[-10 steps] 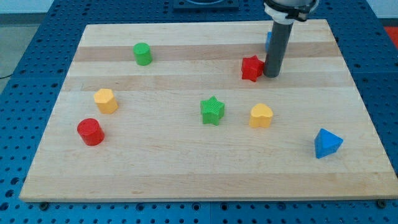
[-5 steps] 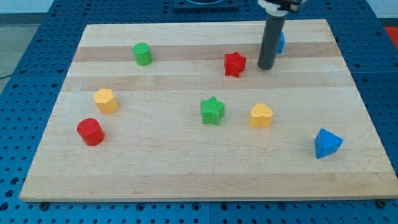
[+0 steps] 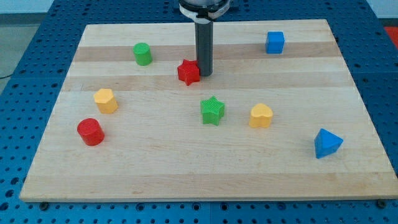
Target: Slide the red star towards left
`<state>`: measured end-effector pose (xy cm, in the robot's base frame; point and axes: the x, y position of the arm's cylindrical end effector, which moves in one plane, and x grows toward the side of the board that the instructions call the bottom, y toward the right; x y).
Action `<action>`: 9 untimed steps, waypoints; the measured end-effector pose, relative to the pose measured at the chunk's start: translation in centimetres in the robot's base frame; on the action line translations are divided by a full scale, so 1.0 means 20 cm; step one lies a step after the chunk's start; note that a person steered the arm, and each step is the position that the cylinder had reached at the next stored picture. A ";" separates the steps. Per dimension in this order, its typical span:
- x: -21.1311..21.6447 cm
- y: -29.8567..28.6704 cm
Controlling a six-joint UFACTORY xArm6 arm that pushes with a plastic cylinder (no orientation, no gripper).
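Observation:
The red star (image 3: 188,72) lies on the wooden board (image 3: 155,162) a little left of the middle, in the upper part of the view. My tip (image 3: 204,74) stands right against the star's right side, touching it. The dark rod rises straight up from there to the view's top.
A green cylinder (image 3: 142,54) lies to the star's upper left. A green star (image 3: 212,111) and a yellow heart (image 3: 261,116) lie below it. A blue cube (image 3: 275,42) is at the upper right, a blue pyramid (image 3: 326,143) at the lower right. A yellow block (image 3: 106,100) and a red cylinder (image 3: 91,131) are at the left.
My tip has swept to the view's left across the upper board, and the red star has slid left ahead of it. The blue cube, hidden behind the rod before, now shows.

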<state>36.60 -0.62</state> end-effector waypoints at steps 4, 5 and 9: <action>0.10 -0.01; 0.07 -0.02; 0.02 -0.06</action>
